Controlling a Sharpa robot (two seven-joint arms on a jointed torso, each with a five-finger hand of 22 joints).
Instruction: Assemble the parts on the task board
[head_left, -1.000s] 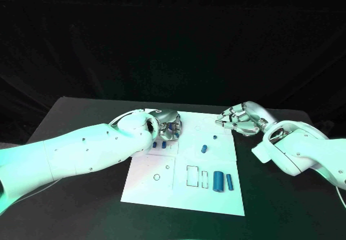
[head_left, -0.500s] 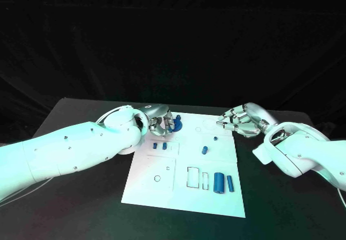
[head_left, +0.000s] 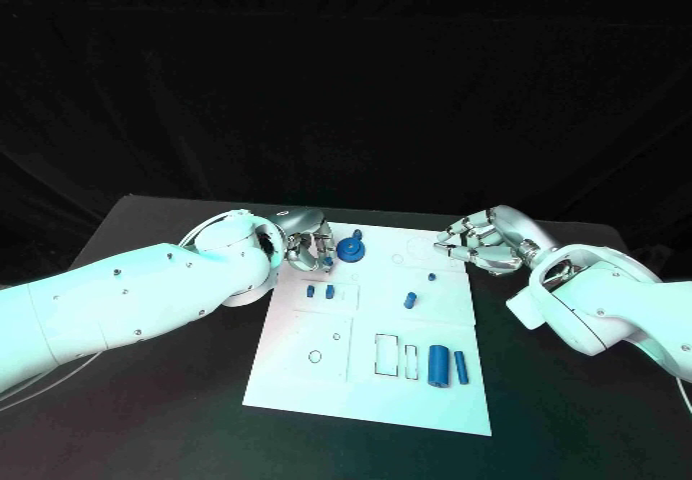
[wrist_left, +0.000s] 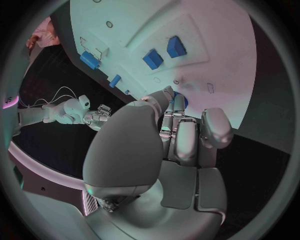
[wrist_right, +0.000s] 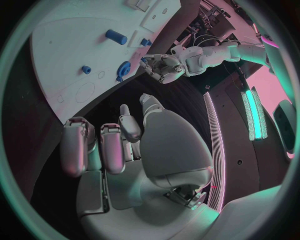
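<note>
The white task board (head_left: 433, 400) lies mid-table. My left hand (head_left: 307, 249) is at the board's far left corner, fingers curled beside a round blue part with a peg (head_left: 351, 247). In the left wrist view a bit of blue (wrist_left: 177, 98) shows at the fingertips (wrist_left: 167, 95); whether they grip it is unclear. My right hand (head_left: 482, 241) hovers off the board's far right corner, fingers curled in on nothing. Two small blue blocks (head_left: 319, 291), a short blue cylinder (head_left: 410, 297) and a small peg (head_left: 431, 274) lie on the board.
Near the board's front edge lie a thick blue cylinder (head_left: 436, 365) and a thinner one (head_left: 460, 364), beside rectangular outlines (head_left: 387, 352). Black table (head_left: 159, 390) surrounds the board on all sides.
My left hand has drawn back to the left off the board's far corner, uncovering the round blue part with its peg. The right hand has barely moved.
</note>
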